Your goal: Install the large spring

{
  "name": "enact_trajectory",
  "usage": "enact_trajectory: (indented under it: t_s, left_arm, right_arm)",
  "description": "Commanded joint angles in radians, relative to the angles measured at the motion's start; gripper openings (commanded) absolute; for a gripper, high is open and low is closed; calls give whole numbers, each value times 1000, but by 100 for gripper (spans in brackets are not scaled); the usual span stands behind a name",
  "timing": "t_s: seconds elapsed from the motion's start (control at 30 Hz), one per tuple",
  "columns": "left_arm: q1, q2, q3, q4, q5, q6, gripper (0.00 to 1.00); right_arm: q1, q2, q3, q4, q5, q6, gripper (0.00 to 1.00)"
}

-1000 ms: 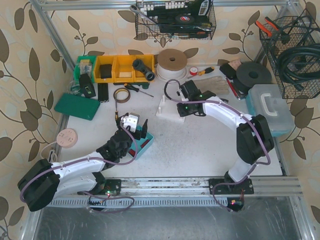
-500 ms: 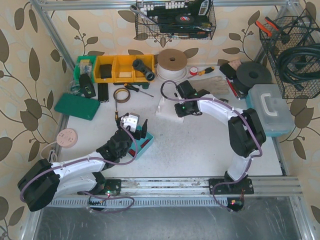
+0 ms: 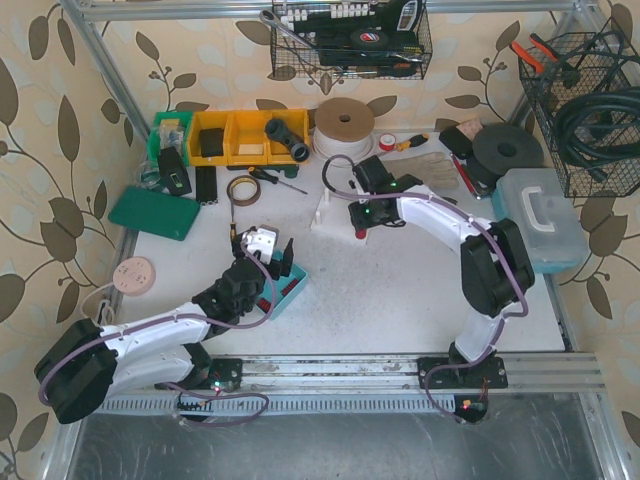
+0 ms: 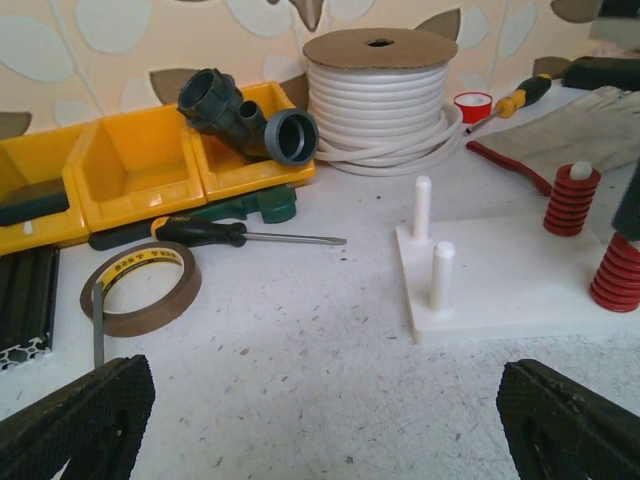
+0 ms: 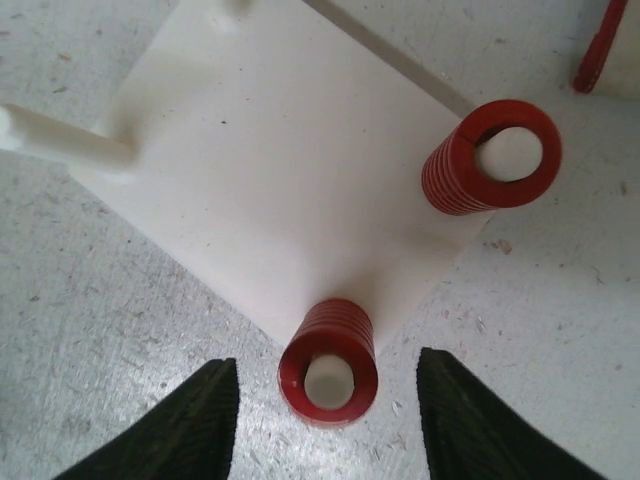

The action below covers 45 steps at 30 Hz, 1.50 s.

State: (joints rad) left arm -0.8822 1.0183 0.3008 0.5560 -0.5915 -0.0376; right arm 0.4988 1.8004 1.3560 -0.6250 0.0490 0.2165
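Two arms share the table point(image 3: 400, 290), and only one matters for this bit. Over at the near left, the left gripper point(image 4: 325, 425) hangs with its jaws spread wide and nothing in them, well apart from the action (it's basically a spectator camera). Up by the white peg base point(image 5: 280, 170), the right gripper point(image 5: 326, 372) points straight down, about half open, gripping nothing.

Dead centre in that gap stands a red spring point(image 5: 330, 325), with clear space on both sides to the fingers point(image 5: 190, 420). Its long axis is vertical, running straight up toward the claw, and it sits over the peg point(image 5: 328, 384) at a corner of the base. On the next peg just beyond is a second red spring point(image 5: 455, 175). That one looks a touch wider, so honestly I can't tell which counts as the large one.

My guess: if the centred one needs gripping, it's a straight squeeze with no sideways shift, and the right arm is by far the nearer.
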Motion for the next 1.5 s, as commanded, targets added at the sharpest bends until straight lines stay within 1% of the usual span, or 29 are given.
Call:
enact_trajectory:
  t_s: [0.0, 0.13, 0.27, 0.33, 0.37, 0.43, 0.47, 0.5, 0.57, 0.67, 0.8, 0.87, 0.97, 1.07, 1.3, 1.4, 1.47]
  left_arm:
    - [9, -17, 76, -79, -54, -48, 95]
    - [9, -15, 127, -182, -77, -83, 95]
    - [9, -1, 231, -414, -73, -127, 92]
    - [9, 8, 270, -518, -60, -189, 88]
    - [11, 6, 300, -591, -44, -230, 86]
    - [11, -4, 356, -742, -1, -315, 81]
    - [12, -13, 384, -807, 26, -345, 77]
    - [13, -24, 398, -860, 56, -363, 74]
    - [14, -51, 410, -930, 122, -374, 67]
    - [15, -69, 417, -1016, 179, -388, 56]
    - [20, -25, 447, -1120, 232, -389, 46]
    - [35, 20, 462, -1137, 282, -377, 44]
    - [104, 89, 481, -1133, 413, -358, 42]
    - [165, 152, 496, -1115, 546, -329, 35]
    - [181, 283, 561, -1168, 656, -252, 34]
    - [181, 306, 557, -1155, 700, -237, 34]
    - [181, 328, 557, -1157, 708, -230, 36]
  right_arm:
    - [-2, -100, 23, -36, 5, 0, 53]
    - [-1, -225, -26, -38, -6, 7, 58]
    - [-2, -407, -124, 10, 12, 10, 67]
    - [-2, -504, -185, 44, 40, 15, 72]
    - [-2, -546, -215, 59, 55, 15, 76]
    - [-2, -621, -265, 85, 84, 9, 88]
    - [-2, -663, -291, 97, 99, 3, 98]
    - [-2, -688, -313, 105, 116, 1, 100]
    - [-2, -729, -368, 126, 151, 3, 100]
    - [-2, -784, -474, 188, 169, 27, 100]
    - [-2, -830, -585, 279, 156, 48, 99]
    - [-1, -843, -609, 296, 158, 53, 99]
    - [-2, -855, -614, 301, 143, 54, 99]
    - [-2, -873, -620, 301, 131, 55, 99]
    - [-2, -919, -637, 306, 129, 55, 98]
    - [-2, -928, -638, 306, 123, 55, 98]
    - [-2, -931, -636, 303, 120, 54, 98]
